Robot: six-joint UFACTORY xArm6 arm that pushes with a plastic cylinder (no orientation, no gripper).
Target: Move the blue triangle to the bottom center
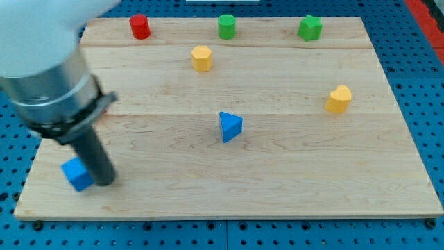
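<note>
The blue triangle (230, 126) lies near the middle of the wooden tabletop (291, 180), a little to the view's right of centre. All places below are given from this triangle.

Toward the view's top and slightly left of the triangle stands a yellow hexagonal block (201, 58), well apart from it. Farther up, along the top edge, there are three blocks: a red cylinder (140, 26) to the upper left, a green cylinder (227, 26) almost straight above, and a green star-shaped block (310, 28) to the upper right. To the view's right of the triangle, and a little higher, sits a yellow heart-shaped block (339, 98), well apart. Far to the lower left of the triangle lies a blue cube (77, 173). No block lies between the triangle and the bottom edge of the tabletop.

No brand, label or writing can be read anywhere. The tabletop rests on a blue surface with rows of holes (423, 83).

The arm has no jaws, only a dark rod, so nothing is clamped. The tip (105, 182) is far to the lower left of the triangle, well apart from it, and just beside the blue cube on the cube's right side; whether it touches the cube cannot be told. The large grey body of the arm (48, 76) covers the upper left corner of the view.
</note>
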